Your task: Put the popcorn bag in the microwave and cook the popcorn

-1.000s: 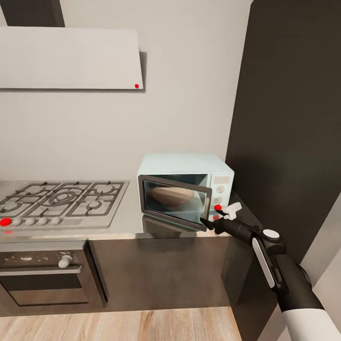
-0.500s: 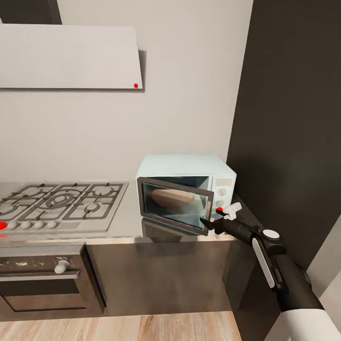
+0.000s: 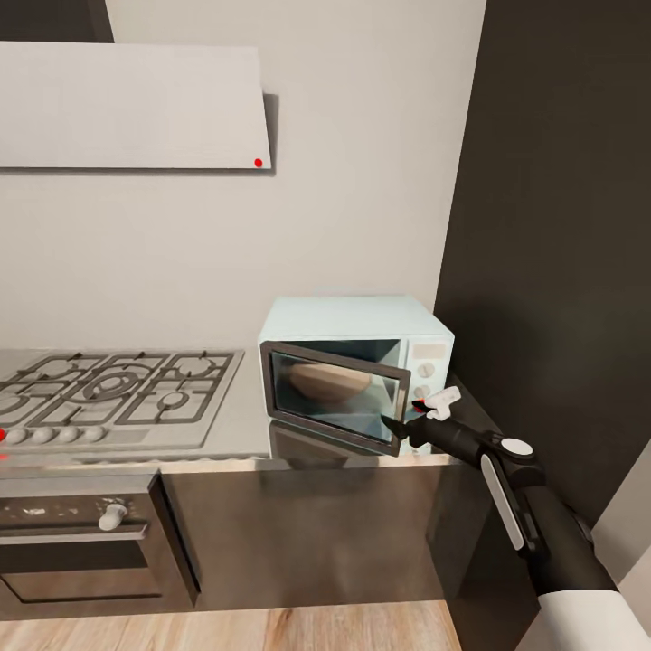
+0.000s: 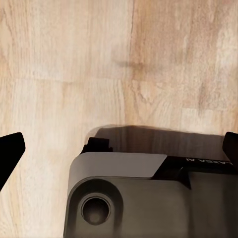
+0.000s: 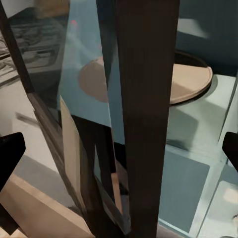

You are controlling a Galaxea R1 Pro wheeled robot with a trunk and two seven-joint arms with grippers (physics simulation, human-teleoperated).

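Note:
The pale blue microwave (image 3: 362,316) stands on the grey countertop (image 3: 240,429) beside a tall dark cabinet. Its dark glass door (image 3: 334,398) is swung partly out, hinged on the left. Behind the glass lies a tan round turntable (image 5: 191,82). My right gripper (image 3: 418,411) is open at the door's free edge, and in the right wrist view the dark door frame (image 5: 144,124) stands between the two fingertips. My left gripper (image 4: 119,148) hangs open over the wooden floor, above the robot's base. The popcorn bag and the popcorn are out of view.
A steel gas hob (image 3: 117,389) lies left of the microwave, with a built-in oven (image 3: 81,551) under it and a pale hood (image 3: 127,104) above. The tall dark cabinet (image 3: 561,271) walls in the right side, close to my right arm.
The whole picture has drifted a little as the camera moved. The right gripper stays at the microwave door's free edge, and the door's angle looks about the same.

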